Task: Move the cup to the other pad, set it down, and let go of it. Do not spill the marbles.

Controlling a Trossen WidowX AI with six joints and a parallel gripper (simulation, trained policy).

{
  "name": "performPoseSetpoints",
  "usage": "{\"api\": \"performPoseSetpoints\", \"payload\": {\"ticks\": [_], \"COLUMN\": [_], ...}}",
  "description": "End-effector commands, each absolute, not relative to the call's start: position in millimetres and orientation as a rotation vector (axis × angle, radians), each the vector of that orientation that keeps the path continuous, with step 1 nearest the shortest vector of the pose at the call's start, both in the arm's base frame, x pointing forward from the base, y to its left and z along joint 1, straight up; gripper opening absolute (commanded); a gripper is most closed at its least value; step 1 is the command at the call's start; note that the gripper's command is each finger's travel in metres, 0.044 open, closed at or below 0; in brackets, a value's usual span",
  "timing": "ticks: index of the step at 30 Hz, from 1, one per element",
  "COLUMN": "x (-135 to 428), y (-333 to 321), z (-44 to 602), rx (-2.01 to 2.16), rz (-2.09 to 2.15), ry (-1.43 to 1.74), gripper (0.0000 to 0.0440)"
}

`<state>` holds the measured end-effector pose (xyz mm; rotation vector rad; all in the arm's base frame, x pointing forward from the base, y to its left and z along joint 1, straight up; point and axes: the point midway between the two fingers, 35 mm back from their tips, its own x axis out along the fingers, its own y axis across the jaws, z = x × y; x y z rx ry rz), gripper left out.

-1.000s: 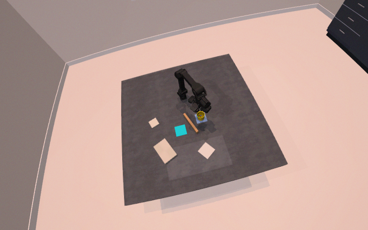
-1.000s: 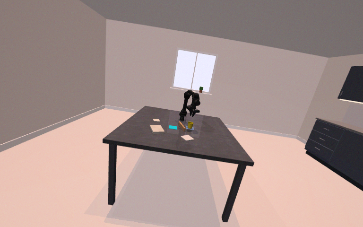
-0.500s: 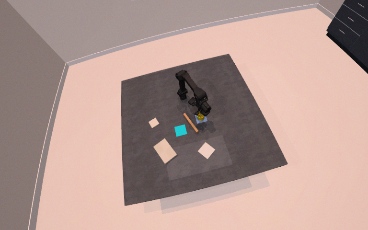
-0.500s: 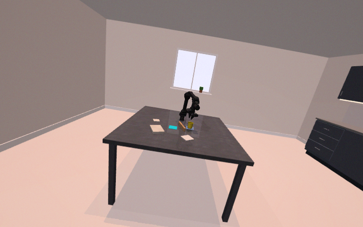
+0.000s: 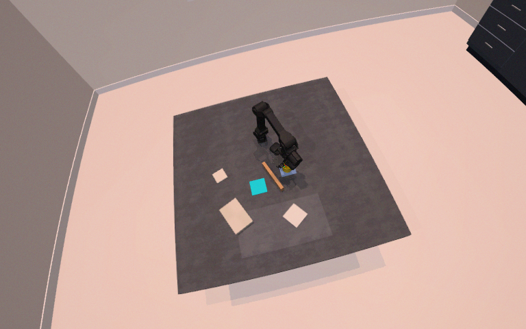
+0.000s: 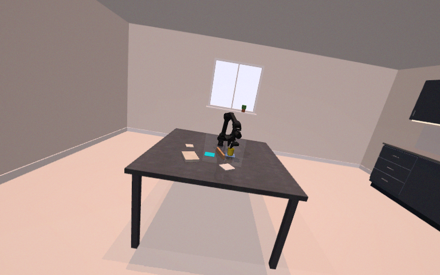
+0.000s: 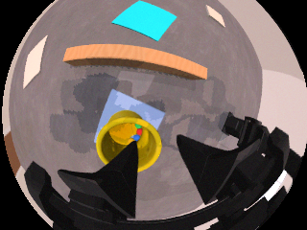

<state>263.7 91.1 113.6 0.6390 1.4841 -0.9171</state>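
Observation:
A yellow cup (image 5: 286, 169) (image 6: 230, 152) (image 7: 112, 149) stands upright on the blue pad (image 5: 287, 174) (image 6: 232, 156) (image 7: 113, 102). A few marbles (image 7: 139, 131), red, green and blue among them, lie inside it. The cyan pad (image 5: 258, 186) (image 6: 209, 154) (image 7: 145, 20) bears nothing. My gripper (image 7: 156, 142) is partly open, with nothing between its fingers. It is just above the cup; in the wrist view the left fingertip overlaps the cup's mouth and the right one is beyond its right rim. Whether a finger touches the cup cannot be told. The arm partly hides the cup in the top view.
An orange bar (image 5: 272, 176) (image 6: 220, 153) (image 7: 136, 55) lies between the two pads. A thick beige block (image 5: 235, 215) (image 6: 189, 156), a pale square (image 5: 295, 214) (image 6: 226, 166) (image 7: 35, 62) and a smaller one (image 5: 220, 175) (image 6: 189, 145) (image 7: 216, 15) also lie on the dark table (image 5: 205, 263) (image 6: 181, 176).

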Motion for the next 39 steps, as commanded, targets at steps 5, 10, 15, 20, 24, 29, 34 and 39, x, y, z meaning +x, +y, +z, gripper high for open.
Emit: {"api": "performPoseSetpoints", "payload": {"ticks": [5, 10, 15, 20, 24, 29, 34, 39], "x": [259.8, 256.8, 255.2, 257.0, 258.2, 261.5, 264.5, 267.0], "y": [88.6, 87.6, 87.1, 84.4, 82.6, 81.8, 80.3, 76.9], "z": [88.1, 72.5, 60.0, 57.2, 60.8, 69.6, 80.3, 95.8], "rx": [0.601, 0.572, 0.547, 0.533, 0.531, 0.555, 0.587, 0.633], "rz": [-0.921, -0.906, -0.875, -0.848, -0.832, -0.822, -0.818, -0.826], "ry": [1.499, 1.515, 1.528, 1.520, 1.511, 1.497, 1.478, 1.455], "gripper": [0.0203, 0.0202, 0.0159, 0.0041, 0.0000, 0.0000, 0.0000, 0.0000]}}
